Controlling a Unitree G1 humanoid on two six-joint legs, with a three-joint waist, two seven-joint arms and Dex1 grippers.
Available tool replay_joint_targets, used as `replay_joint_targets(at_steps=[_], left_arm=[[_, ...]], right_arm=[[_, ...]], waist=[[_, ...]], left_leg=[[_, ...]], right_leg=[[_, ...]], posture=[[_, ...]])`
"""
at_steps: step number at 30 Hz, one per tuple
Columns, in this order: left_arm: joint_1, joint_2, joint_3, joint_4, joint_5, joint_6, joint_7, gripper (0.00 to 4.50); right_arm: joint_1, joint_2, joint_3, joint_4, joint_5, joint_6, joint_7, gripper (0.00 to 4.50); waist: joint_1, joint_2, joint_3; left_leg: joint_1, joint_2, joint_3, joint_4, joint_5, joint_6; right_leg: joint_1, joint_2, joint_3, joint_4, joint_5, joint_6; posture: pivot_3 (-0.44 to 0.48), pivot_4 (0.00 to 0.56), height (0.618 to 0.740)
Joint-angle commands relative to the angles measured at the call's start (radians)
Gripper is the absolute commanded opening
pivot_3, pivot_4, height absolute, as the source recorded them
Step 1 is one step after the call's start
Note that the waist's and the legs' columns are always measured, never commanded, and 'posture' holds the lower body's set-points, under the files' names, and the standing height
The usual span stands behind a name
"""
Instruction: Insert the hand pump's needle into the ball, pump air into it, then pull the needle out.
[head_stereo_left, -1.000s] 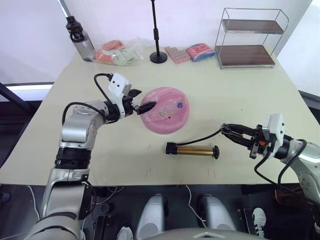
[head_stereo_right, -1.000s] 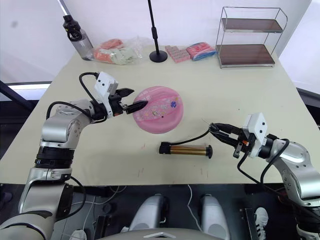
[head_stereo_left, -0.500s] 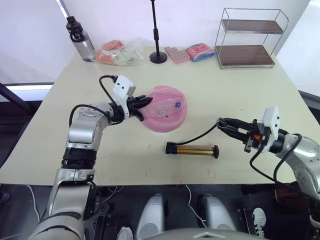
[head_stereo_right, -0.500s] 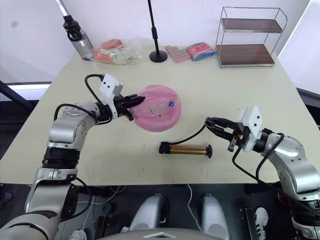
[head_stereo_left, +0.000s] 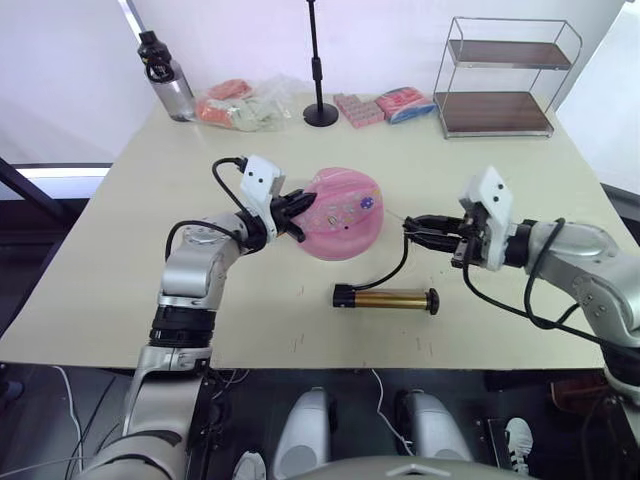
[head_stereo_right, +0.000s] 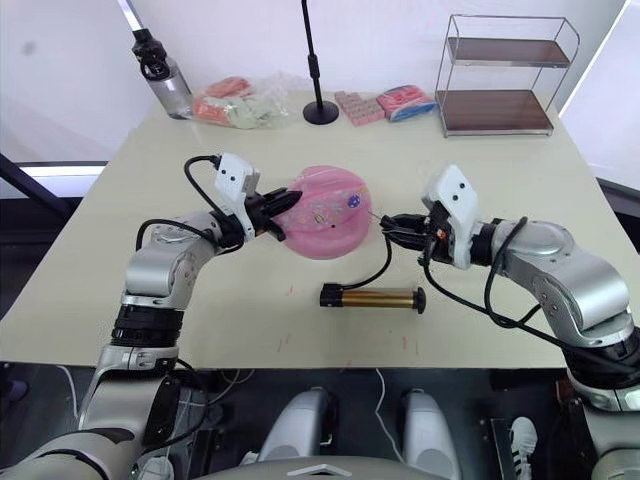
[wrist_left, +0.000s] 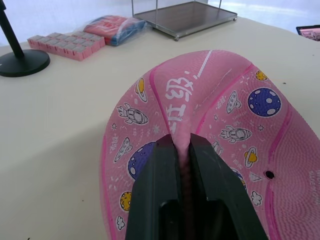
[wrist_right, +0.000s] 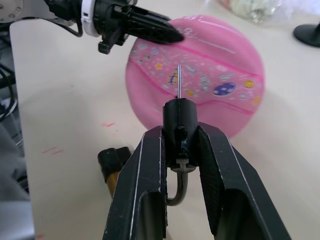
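Left gripper fingers pinched on rim of ball, held tilted above table. Right gripper fingers clamp black fitting; needle points at ball's sticker face, just short of it. Hand pump lies on table below ball, hose curving up to fitting.

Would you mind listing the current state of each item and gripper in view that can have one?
ball: flattened, tilted up off the table, edge pinched by the left gripper.
left gripper: shut on the ball's rim.
right gripper: shut on the needle's black fitting.
needle: bare, pointed at the ball, not yet inserted.
hand pump: lying flat on the table, unheld, hose curving up to the right gripper.
water bottle: upright, capped.
wire shelf: upright.
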Motion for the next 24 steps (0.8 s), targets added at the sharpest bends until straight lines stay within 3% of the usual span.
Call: replay_joint_targets(at_steps=[1, 12, 24], left_arm=[[0.013, -0.024, -0.005, -0.057, 0.008, -0.042, 0.025, 0.02], [0.083, -0.074, -0.031, -0.085, 0.055, -0.132, 0.07, 0.02], [0.112, -0.103, -0.038, -0.074, 0.091, -0.202, 0.086, 0.02]], right_arm=[[-0.101, 0.012, 0.024, 0.016, 0.029, 0.151, -0.038, 0.36], [-0.428, 0.211, 0.039, 0.278, 0.017, 0.619, -0.176, 0.36], [-0.583, 0.308, 0.094, 0.493, -0.034, 0.65, -0.202, 0.36]], waist=[[0.001, 0.0, 0.0], [0.003, 0.0, 0.0], [0.0, 0.001, -0.001]], left_leg=[[0.0, 0.0, 0.0, 0.0, 0.0, 0.0], [0.0, 0.0, -0.002, 0.0, 0.0, 0.0], [-0.001, 0.0, -0.003, -0.001, 0.0, 0.0]], right_leg=[[0.0, 0.0, 0.0, 0.0, 0.0, 0.0], [0.0, 0.0, -0.002, 0.001, 0.001, -0.001], [0.0, 0.0, -0.003, 0.001, 0.001, -0.001]], posture=[[0.0, 0.15, 0.74], [0.0, 0.15, 0.74], [0.0, 0.15, 0.74]])
